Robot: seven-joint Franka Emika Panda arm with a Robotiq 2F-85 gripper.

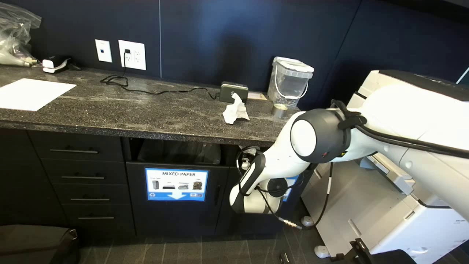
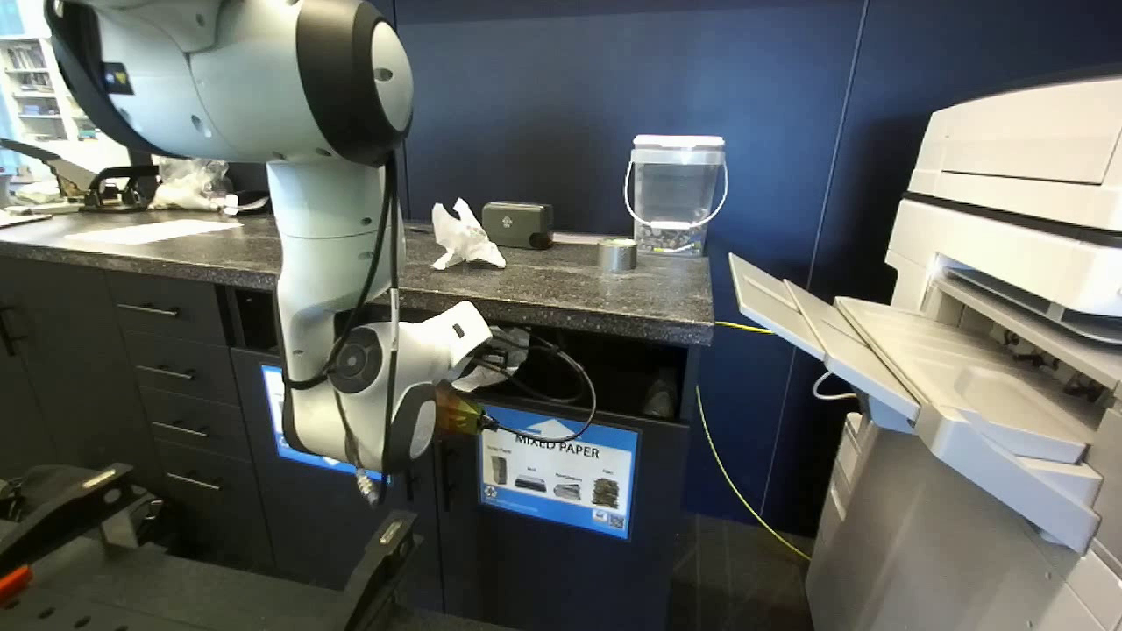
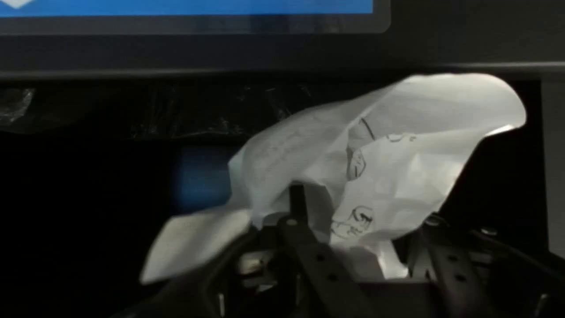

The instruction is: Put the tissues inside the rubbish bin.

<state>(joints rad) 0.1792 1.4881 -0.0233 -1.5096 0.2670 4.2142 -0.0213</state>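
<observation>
Wrist view: the pincer (image 3: 366, 216) stands with jaws apart at the bin slot (image 3: 132, 73), the tissue (image 3: 406, 176) between them reaching toward one o'clock; full spreading before straight withdrawal should prevent snagging.

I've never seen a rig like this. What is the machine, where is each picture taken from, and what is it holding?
This is a robot arm with a gripper for a hand. Two pictures come from cameras outside the robot; the close-up comes from one on its wrist. On the counter are a crumpled tissue, a dark box, a tape roll, a lidded bucket and a flat sheet. At the opening of a bin marked Mixed Paper, the gripper's jaws stand apart with a second tissue between them; it seems loose rather than gripped.
</observation>
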